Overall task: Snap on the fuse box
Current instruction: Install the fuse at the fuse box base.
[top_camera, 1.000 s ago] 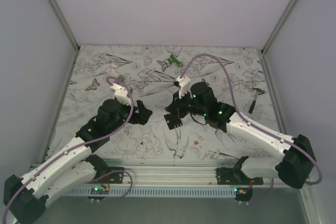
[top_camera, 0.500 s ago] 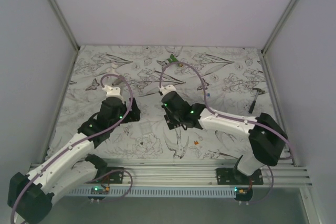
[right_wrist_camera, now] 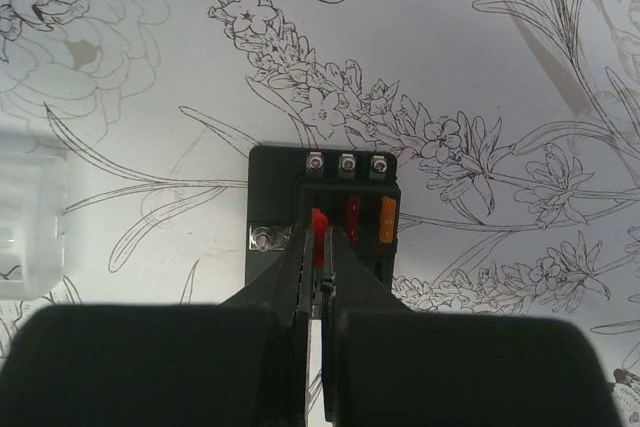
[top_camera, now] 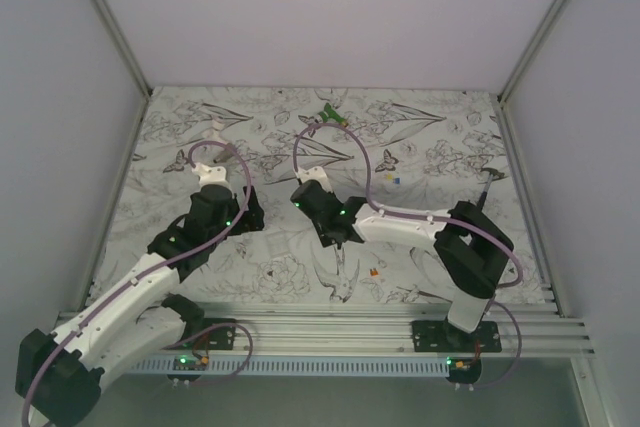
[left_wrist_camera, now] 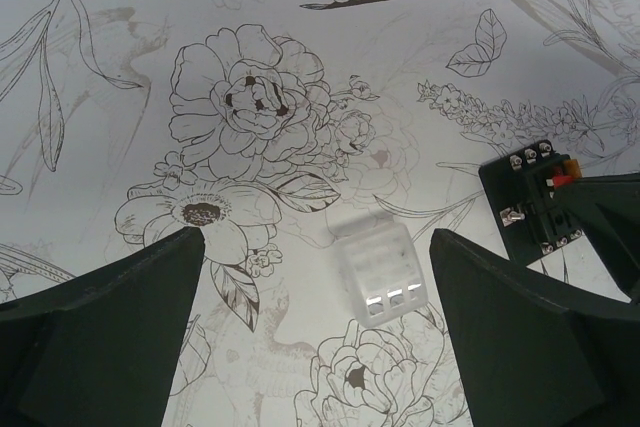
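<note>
Likely light, rigid fuse box (right_wrist_camera: 270,192) (may skid): grip its side edges. The right gripper (right_wrist_camera: 320,247) pinches a red fuse (right_wrist_camera: 318,222); the left gripper (left_wrist_camera: 315,319) gapes wide.

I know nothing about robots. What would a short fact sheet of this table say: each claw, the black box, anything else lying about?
left claw: open, empty, above the clear cover
right claw: closed on a red fuse at the fuse box
fuse box: black, flat on the table, with a row of three fuses: red, dark red, orange
clear cover: on the table beside the fuse box, not touching it
green tool: near the far edge, away from both arms
table: white with flower drawings
</note>
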